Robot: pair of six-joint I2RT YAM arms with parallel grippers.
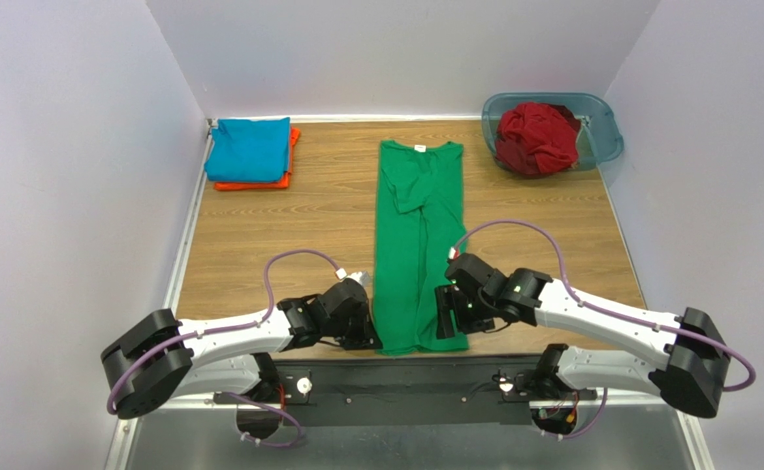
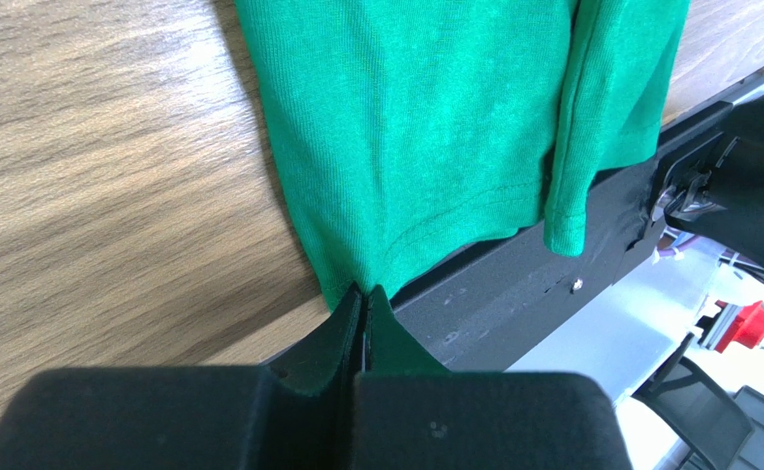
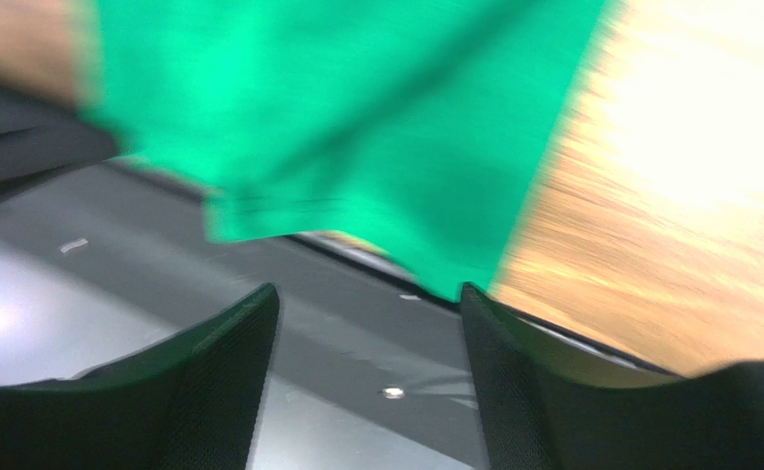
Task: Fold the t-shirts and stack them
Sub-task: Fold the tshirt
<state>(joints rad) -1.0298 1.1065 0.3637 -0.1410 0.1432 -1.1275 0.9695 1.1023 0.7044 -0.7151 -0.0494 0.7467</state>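
both grippers sit at the closest hem of the green t-shirt (image 1: 420,235), whose long axis runs straight away from them. the left gripper (image 2: 364,294) is clenched on its hem corner; the right gripper (image 3: 366,294) is spread, the cloth just beyond its fingertips, not held.

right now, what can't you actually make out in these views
- Top view: the orange t-shirt lies mostly under the teal-blue t-shirt, so its fold is hidden.
- Top view: the dark red t-shirt is bunched in the tub; its lower part is hidden.
- Right wrist view: motion blur smears the hem of the green t-shirt.
- Left wrist view: the top edge cuts that shirt off.
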